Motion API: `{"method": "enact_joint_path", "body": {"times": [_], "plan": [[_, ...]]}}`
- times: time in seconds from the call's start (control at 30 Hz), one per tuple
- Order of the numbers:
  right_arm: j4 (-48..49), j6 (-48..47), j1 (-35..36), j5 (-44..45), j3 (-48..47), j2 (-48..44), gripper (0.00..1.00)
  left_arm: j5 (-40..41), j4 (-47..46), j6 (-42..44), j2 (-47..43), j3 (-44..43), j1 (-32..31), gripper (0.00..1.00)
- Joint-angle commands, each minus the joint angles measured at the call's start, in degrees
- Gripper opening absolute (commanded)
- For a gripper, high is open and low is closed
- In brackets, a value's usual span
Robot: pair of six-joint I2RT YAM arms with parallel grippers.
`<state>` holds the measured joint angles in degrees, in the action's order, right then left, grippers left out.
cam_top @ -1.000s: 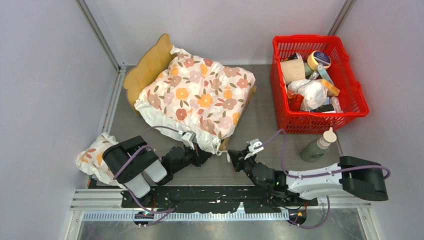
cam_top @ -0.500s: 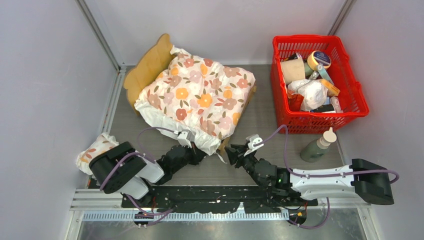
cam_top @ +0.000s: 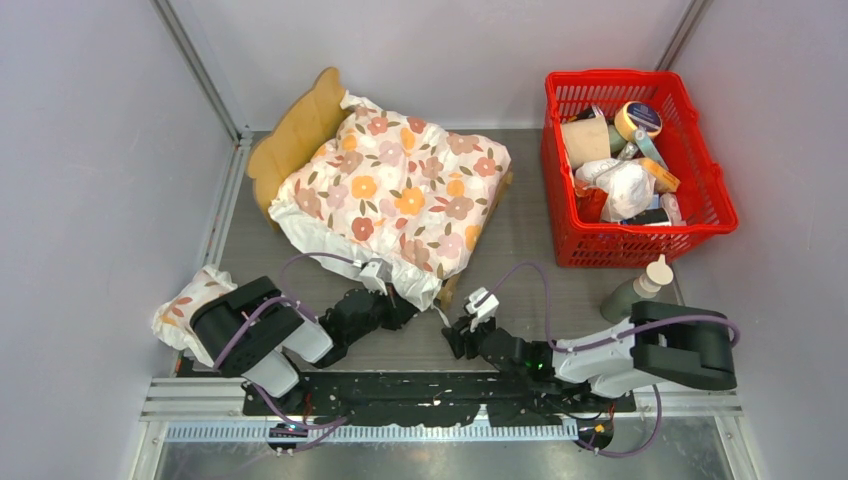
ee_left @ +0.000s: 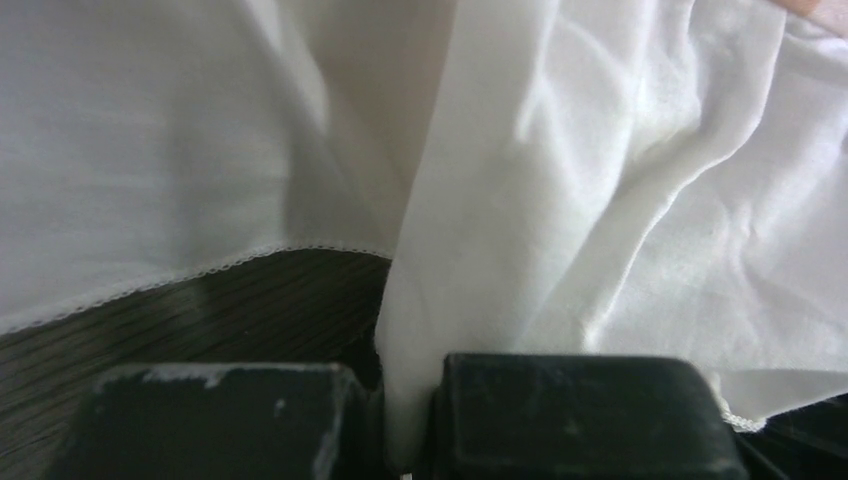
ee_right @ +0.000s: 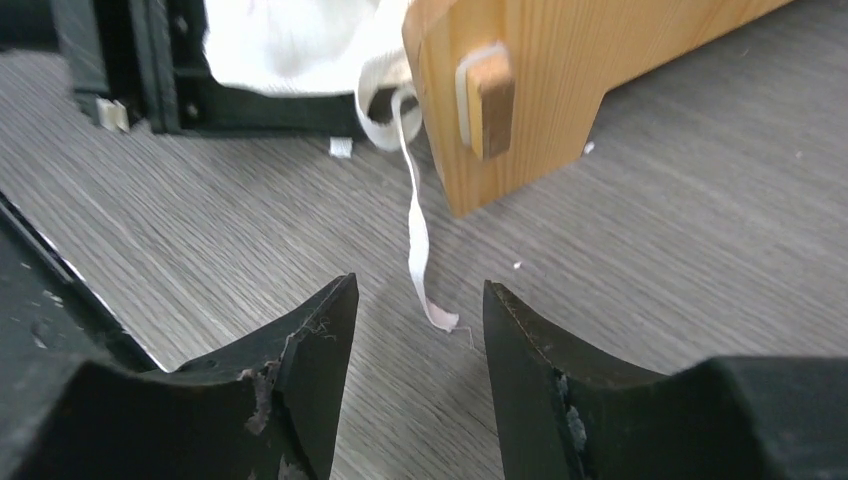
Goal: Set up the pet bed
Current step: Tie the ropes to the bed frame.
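The pet bed stands at the back left, its light-wood headboard showing. A floral cushion covers it and hangs over the near corner. My left gripper is at that corner, shut on a fold of the cushion's white fabric, which is pinched between its fingers. My right gripper is open, low over the table just short of the bed's wooden corner leg. A thin white tie trails from the cushion onto the table, and its end lies loose ahead of the open jaws.
A red basket full of items stands at the back right. A green bottle with a white cap stands in front of it. A small floral pillow lies by the left arm. Grey walls close in on three sides.
The right gripper has opened from shut and drawn back toward the near edge, and the right arm has folded in. The left gripper still pinches the fabric.
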<state>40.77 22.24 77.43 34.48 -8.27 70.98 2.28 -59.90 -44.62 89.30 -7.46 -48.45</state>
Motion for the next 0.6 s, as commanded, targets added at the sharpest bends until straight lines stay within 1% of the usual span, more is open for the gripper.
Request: {"method": "enact_joint_path", "body": {"times": [0.0,0.1,0.2,0.27,0.33,0.37,0.4,0.43,0.47,0.53,0.57], "plan": [[9.1,1.4,-0.1,-1.1,-2.0,7.9,0.56,-0.5,-1.7,0.1,0.0,0.2,0.2,0.00],[9.1,2.1,-0.1,0.1,-4.1,12.3,0.56,-0.3,-1.6,0.3,-0.4,0.3,0.2,0.00],[11.8,2.1,-0.1,1.4,-4.6,16.6,0.56,-0.3,-1.7,-0.1,-0.4,0.5,0.2,0.00],[11.7,2.4,-0.2,1.4,-5.8,18.9,0.54,-0.2,-2.1,-0.4,-0.3,0.6,0.2,0.00],[11.5,3.0,-0.3,1.3,-6.6,20.2,0.42,0.3,-2.5,-0.6,-0.2,0.8,0.2,0.00],[11.5,3.2,-0.2,1.6,-6.7,20.3,0.22,0.7,-2.4,-0.7,-0.2,0.7,0.2,0.00],[11.4,3.9,-0.2,2.6,-6.2,20.1,0.14,1.6,-2.1,-0.9,-0.2,0.6,0.2,0.00],[10.8,4.3,-0.3,3.5,-5.9,18.7,0.07,2.4,-1.3,-1.3,-0.3,0.4,0.2,0.00],[10.2,4.3,-0.3,3.7,-5.3,17.4,0.06,3.2,0.1,-1.9,-0.6,0.2,0.4,0.00],[4.5,4.3,-0.3,5.1,-6.2,11.3,0.05,3.4,5.4,-3.4,-1.7,-0.8,1.5,0.00],[-1.4,3.2,-0.3,5.5,-6.8,6.0,0.05,3.6,8.7,-4.3,-2.6,-1.4,2.2,0.00]]}}
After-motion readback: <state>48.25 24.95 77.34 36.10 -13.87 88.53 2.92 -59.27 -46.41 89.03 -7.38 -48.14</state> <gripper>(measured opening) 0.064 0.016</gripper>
